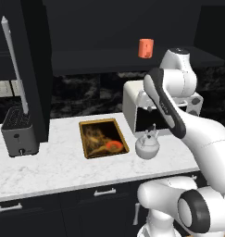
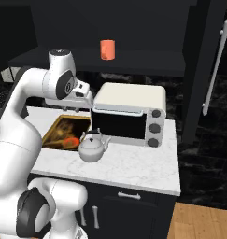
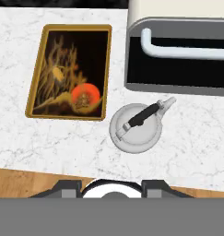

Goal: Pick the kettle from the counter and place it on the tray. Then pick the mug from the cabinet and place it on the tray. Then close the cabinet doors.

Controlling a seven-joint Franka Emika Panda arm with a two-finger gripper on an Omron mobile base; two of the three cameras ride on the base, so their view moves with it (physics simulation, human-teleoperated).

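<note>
The silver-white kettle (image 1: 147,145) (image 2: 92,147) (image 3: 135,128) stands on the marble counter (image 1: 53,166) in front of the toaster oven, its dark handle on top. The gold-rimmed tray (image 1: 97,121) (image 2: 59,130) (image 3: 35,73) lies just left of it with nothing on it. My gripper (image 2: 76,108) (image 3: 111,189) hangs well above the kettle, pointing down, open and holding nothing. The orange mug (image 1: 146,48) (image 2: 107,49) stands on the shelf of the open black cabinet (image 1: 109,58). Both cabinet doors (image 1: 35,69) (image 2: 201,70) are swung open.
A white toaster oven (image 1: 132,104) (image 2: 129,112) (image 3: 178,46) sits right behind the kettle. A grey toaster (image 1: 20,132) stands at the counter's left end, under the open left door. Black drawers (image 1: 104,192) run below the counter edge.
</note>
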